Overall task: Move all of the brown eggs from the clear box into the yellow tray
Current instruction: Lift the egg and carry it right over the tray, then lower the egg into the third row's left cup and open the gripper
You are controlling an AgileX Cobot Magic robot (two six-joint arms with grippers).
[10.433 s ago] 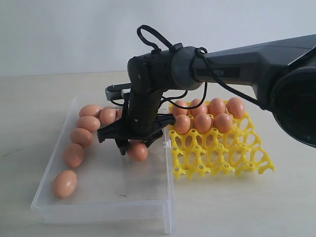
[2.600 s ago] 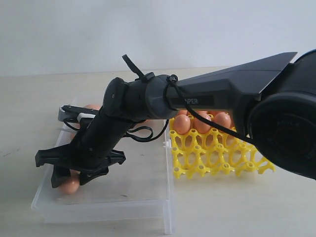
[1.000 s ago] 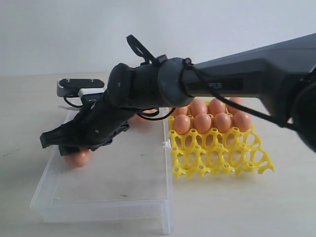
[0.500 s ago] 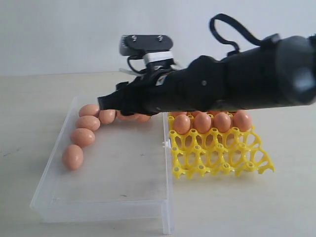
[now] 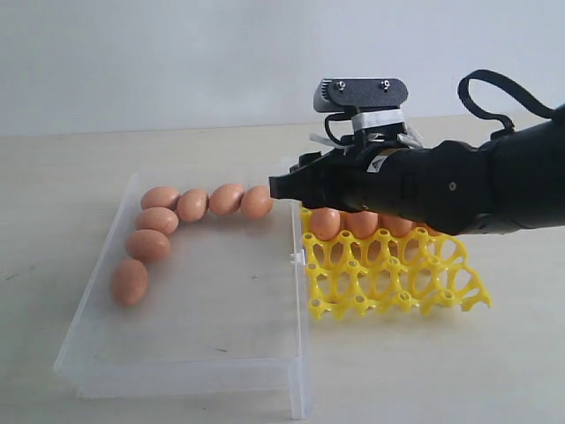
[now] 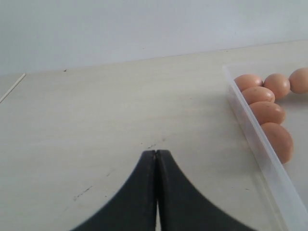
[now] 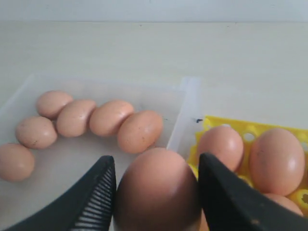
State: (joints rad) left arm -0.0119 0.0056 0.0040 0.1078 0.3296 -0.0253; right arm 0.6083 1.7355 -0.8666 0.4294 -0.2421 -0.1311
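My right gripper (image 7: 156, 161) is shut on a brown egg (image 7: 156, 190), held between its two black fingers (image 7: 98, 192). In the exterior view this gripper (image 5: 279, 187) hangs over the border between the clear box (image 5: 212, 353) and the yellow tray (image 5: 388, 278), and the arm hides the held egg. Several brown eggs (image 5: 192, 205) lie in a curved row along the box's far and left sides. More eggs (image 5: 325, 223) sit in the tray's far cups. My left gripper (image 6: 155, 154) is shut and empty over bare table beside the box wall (image 6: 262, 149).
The tray's near rows of cups (image 5: 397, 296) hold nothing. The box's near half (image 5: 203, 318) is bare plastic. The right arm's bulk (image 5: 477, 190) spans the tray's far rows. Pale tabletop (image 5: 53, 177) surrounds both containers.
My right gripper has lifted from the box's left side and swung right with the egg to the edge between box and tray. The eggs still in the box have not moved.
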